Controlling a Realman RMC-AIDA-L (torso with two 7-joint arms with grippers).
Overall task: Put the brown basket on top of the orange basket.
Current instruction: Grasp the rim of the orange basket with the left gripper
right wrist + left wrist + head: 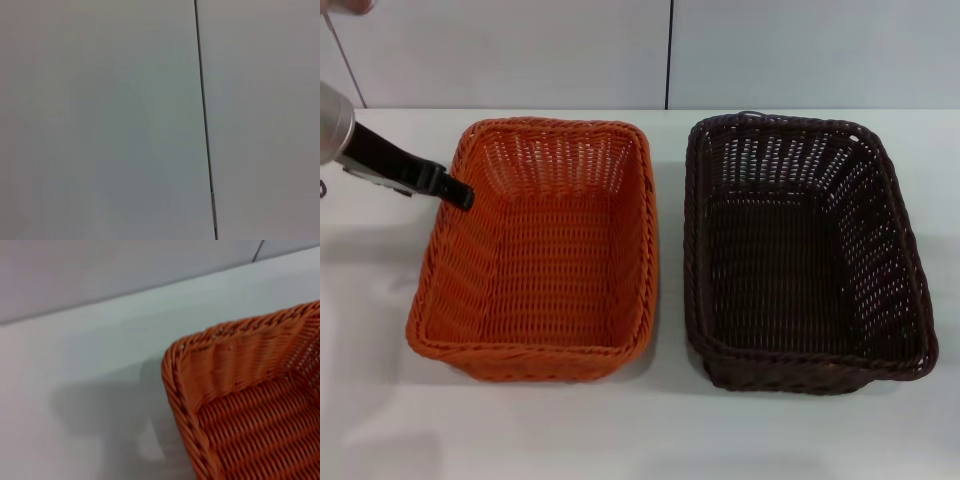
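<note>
- My left gripper sits at the far-left rim of the orange basket. I judge it is there to steady the base. I cannot tell whether its fingers are clenched or released.
- The brown basket rests on the counter just beside the orange one, not yet stacked.
- My right gripper is out of sight.

I am in what looks like a plain lab or test room. In front of me is a bare white desk against a smooth pale wall made of flat panels, with 1 thin dark seam between 2 of them. Only 2 woven baskets sit on the desk, with no household clutter or decoration.
</note>
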